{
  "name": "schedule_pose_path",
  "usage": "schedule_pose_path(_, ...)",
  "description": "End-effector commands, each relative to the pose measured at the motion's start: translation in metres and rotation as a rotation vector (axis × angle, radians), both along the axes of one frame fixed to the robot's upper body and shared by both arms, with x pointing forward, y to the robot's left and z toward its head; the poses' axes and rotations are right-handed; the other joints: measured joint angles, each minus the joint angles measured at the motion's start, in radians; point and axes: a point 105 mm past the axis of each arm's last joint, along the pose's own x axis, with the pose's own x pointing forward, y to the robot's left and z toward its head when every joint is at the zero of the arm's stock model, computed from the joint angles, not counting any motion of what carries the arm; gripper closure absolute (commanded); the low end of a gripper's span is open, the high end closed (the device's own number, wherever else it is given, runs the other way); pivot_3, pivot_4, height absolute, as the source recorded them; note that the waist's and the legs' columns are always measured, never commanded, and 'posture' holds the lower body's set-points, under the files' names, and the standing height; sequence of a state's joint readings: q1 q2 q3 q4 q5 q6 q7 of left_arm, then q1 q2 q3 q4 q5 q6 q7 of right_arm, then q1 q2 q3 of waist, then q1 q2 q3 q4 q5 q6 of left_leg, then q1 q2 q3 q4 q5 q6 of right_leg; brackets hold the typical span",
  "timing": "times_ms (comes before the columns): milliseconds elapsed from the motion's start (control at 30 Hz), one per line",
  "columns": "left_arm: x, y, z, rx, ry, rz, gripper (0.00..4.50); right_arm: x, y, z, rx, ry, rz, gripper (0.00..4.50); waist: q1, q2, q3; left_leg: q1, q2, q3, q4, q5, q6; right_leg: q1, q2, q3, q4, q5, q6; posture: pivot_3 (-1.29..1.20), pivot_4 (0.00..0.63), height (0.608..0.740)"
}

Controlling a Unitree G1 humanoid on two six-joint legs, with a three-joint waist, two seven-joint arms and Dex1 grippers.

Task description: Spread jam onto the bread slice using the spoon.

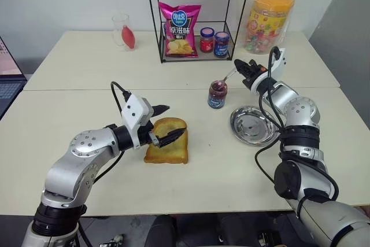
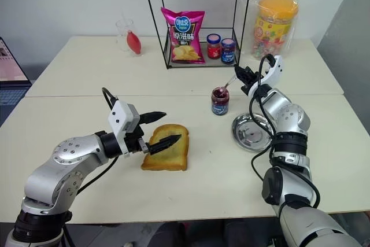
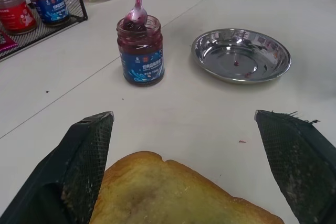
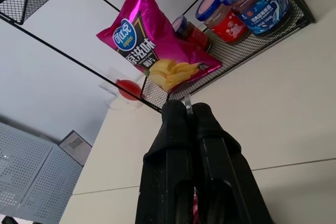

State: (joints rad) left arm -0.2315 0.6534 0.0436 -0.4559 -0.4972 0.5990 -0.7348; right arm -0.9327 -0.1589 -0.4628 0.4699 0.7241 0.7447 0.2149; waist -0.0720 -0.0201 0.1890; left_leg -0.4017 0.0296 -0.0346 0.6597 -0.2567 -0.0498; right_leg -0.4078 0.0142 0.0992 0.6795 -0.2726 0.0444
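Silvery spoon (image 1: 229, 76) in right hand (image 1: 241, 67), bowl in jam (image 1: 217, 94).

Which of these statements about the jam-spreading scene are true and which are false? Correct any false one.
1. The right gripper is shut on the slim silvery spoon. True.
2. The spoon's bowl is at the mouth of the small blue-labelled glass jam jar. True.
3. The golden-brown toast slice lies in the round shiny metal dish. False: it lies on the table, below the open left gripper's fingers.
4. The pink crisp bag stands outside the black wire rack. False: it stands inside.
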Motion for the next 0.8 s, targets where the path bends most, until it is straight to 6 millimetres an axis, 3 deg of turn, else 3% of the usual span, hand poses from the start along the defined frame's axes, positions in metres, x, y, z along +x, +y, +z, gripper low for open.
schedule_pose_path(33, -0.002, -0.005, 0.009, -0.002, -0.043, -0.029, 0.00, 0.003, -0.009, 0.018, 0.027, -0.060, -0.041, 4.47, 0.000, 0.000, 0.000, 0.000, 0.000, 0.000, 0.000, 0.000, 0.000, 0.000, 0.000, 0.000, 0.000, 0.000, 0.000, 0.00, 0.150, 0.740)
schedule_pose_path(467, -0.002, -0.004, 0.009, 0.005, -0.044, -0.029, 0.00, 0.005, -0.012, 0.007, 0.122, 0.016, -0.051, 4.47, -0.004, 0.000, 0.000, 0.000, 0.000, 0.000, 0.000, 0.000, 0.000, 0.000, 0.000, 0.000, 0.000, 0.000, 0.000, 0.00, 0.150, 0.740)
schedule_pose_path(800, -0.001, -0.001, 0.010, 0.012, -0.046, -0.023, 0.00, 0.000, -0.008, 0.013, 0.148, 0.012, -0.026, 4.47, -0.008, 0.000, 0.000, 0.000, 0.000, 0.000, 0.000, 0.000, 0.000, 0.000, 0.000, 0.000, 0.000, 0.000, 0.000, 0.00, 0.150, 0.740)
